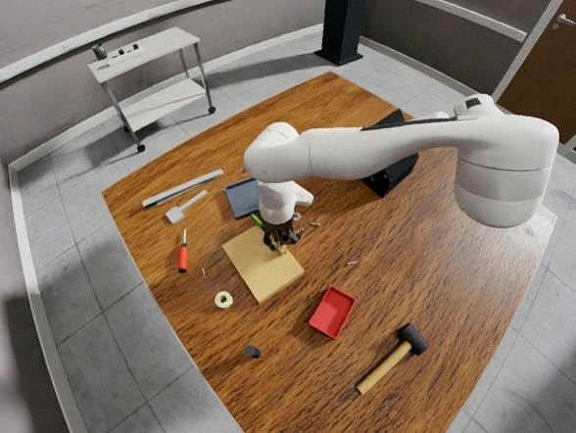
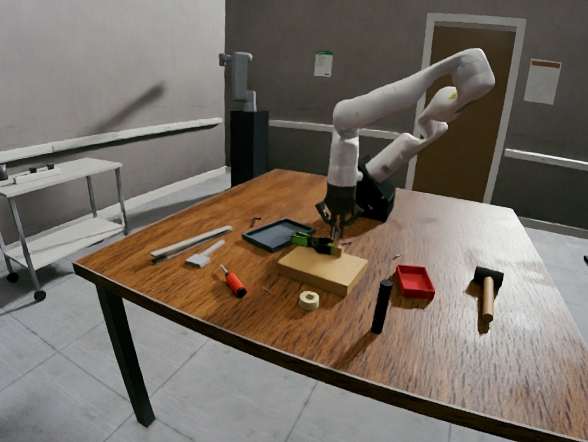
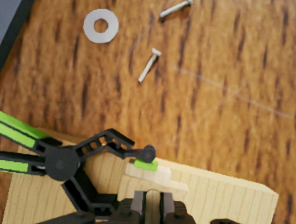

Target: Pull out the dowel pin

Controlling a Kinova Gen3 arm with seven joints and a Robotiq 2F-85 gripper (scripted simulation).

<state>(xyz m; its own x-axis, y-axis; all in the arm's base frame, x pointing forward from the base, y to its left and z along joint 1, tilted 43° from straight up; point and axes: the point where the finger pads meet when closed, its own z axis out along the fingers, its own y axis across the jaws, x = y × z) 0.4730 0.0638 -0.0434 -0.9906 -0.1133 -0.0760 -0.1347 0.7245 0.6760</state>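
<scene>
- The wooden surface (image 1: 416, 274) (image 2: 450, 240) (image 3: 225, 60) spreads under everything I'm working with.
- The bench board (image 1: 262, 274) (image 2: 320, 267) (image 3: 235, 195) lies flat near its middle.
- The mallet (image 1: 392, 360) (image 2: 488, 300) lies at the right.
- The slate tray (image 1: 242, 198) (image 2: 275, 235) (image 3: 5, 25) sits beyond the board, on its far left.
- My end effector (image 1: 280, 244) (image 2: 337, 234) (image 3: 152, 207) is pinched around the dowel pin (image 3: 152, 197), over the block.
- The red tray (image 1: 333, 313) (image 2: 415, 282) is right of the board.
- The spring clamp (image 1: 257, 220) (image 2: 302, 238) (image 3: 62, 162) reaches in from the left at the block.
- The small block (image 2: 339, 251) (image 3: 130, 189) sits on the board's far side.
</scene>
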